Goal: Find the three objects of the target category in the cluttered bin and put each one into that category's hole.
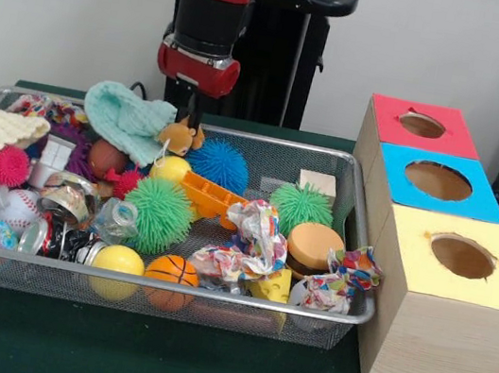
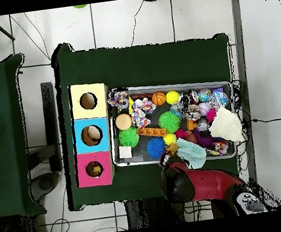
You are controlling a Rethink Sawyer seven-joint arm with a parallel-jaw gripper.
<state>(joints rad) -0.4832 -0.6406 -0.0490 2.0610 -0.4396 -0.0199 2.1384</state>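
Even, soft indoor light; faint shadows under the wire bin [image 1: 352,261]; front view slightly blurred, no glare.

Box tops [image 1: 442,180] — red, blue, yellow; green spiky ball [image 1: 160,214]; orange basketball [image 1: 172,272]

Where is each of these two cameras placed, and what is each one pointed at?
Front view: raised, looking down across the table, facing the robot; the red and black arm comes down behind the wire bin.
Overhead view: above the table, looking straight down; the arm enters from the bottom edge.
Both show the bin, the three-hole box and the orange basketball.
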